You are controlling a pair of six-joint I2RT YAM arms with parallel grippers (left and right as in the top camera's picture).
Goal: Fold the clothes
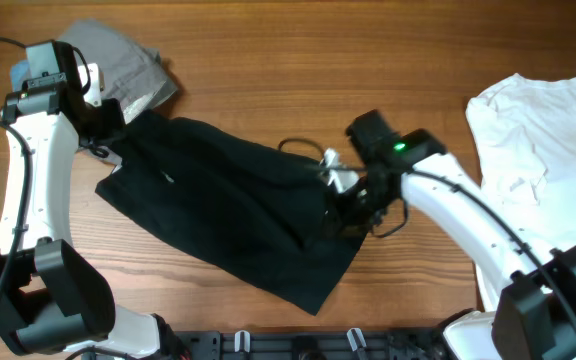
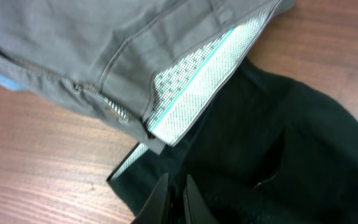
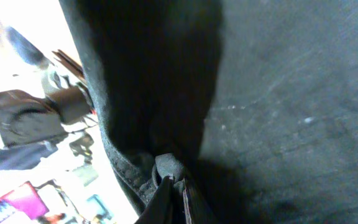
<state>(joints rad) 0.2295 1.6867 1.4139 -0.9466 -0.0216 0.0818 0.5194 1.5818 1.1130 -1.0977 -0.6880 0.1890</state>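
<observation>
Large pair of black cloth shorts (image 1: 228, 210) is held up by both grippers, stretched diagonally over the middle of the brown wooden table (image 1: 298, 60), upper-L corner to lower-R, mostly flat w/ a few creases. Left gripper (image 1: 108, 148) sits at the shorts' upper-L corner. In the left wrist view its fingers are pressed nearly together (image 2: 174, 196) w/ only a thin slit between them, tips down on the black cloth just inside the edge, so it looks pinched on that corner. A pale waistband strip (image 2: 127, 163) shows beside them. Right gripper (image 1: 353, 210) is at the shorts' R edge. In the right wrist view its fingers are closed (image 3: 174, 190) on a small bunched nub of the black fabric, hem seam curling just beside the tips. The cloth there is raised off the table, w/ room clutter visible past its edge. Grey folded shorts (image 1: 123, 65) lie at the top-L, touching or overlapping the black pair's corner. Their white-and-teal mesh inner band (image 2: 197, 81) runs right along the black cloth. Crumpled white shirt (image 1: 548, 150) is at the far R, well apart from the black cloth shorts.
</observation>
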